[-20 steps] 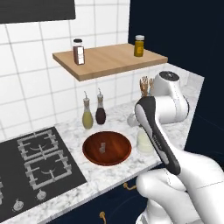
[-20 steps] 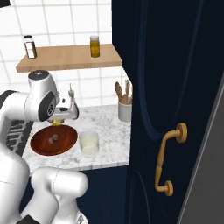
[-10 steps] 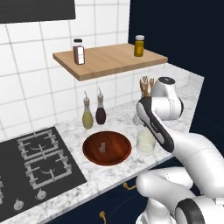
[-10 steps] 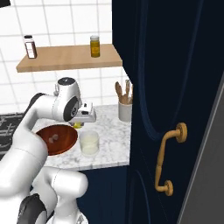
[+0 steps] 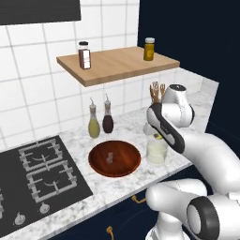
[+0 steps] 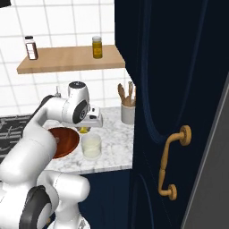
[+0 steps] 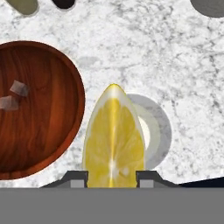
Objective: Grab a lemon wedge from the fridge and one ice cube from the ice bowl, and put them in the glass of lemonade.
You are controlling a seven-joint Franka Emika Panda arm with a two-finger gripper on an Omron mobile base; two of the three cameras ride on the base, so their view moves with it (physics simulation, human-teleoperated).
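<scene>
Lemon wedge [image 7: 113,138]: clamped between the two dark fingertips [image 7: 77,179] of the pincer [image 7: 112,179], jaws narrowed onto its flanks, pointed end away from the hand. In the hand view it overlaps the rim of the glass of lemonade [image 7: 153,131] directly beneath; a sliver of yellow [image 6: 83,130] shows under the hand in the right base view, just above the glass [image 6: 91,146]. Wedge is held in the air, not yet in the liquid.

Glass stands upright on the marble desk [image 5: 117,187], just beside the ice bowl [image 5: 115,158] on its right side, apparently not touching. In the left base view the glass [image 5: 156,150] sits under the bent arm.

Ice bowl: reddish-brown, round, flat on the desk. Two pale ice cubes [image 7: 13,96] lie inside, close together, near the bowl's middle.

Further out: two slim bottles [image 5: 101,123] stand behind the bowl against the tiled wall; a grey cup of wooden utensils [image 6: 128,107] stands farther back on the desk. A wooden shelf [image 5: 117,65] above carries two small jars. Black hob [image 5: 37,180] lies left of the bowl. Navy cabinet door with gold handle [image 6: 172,165] fills the right of the right base view.
</scene>
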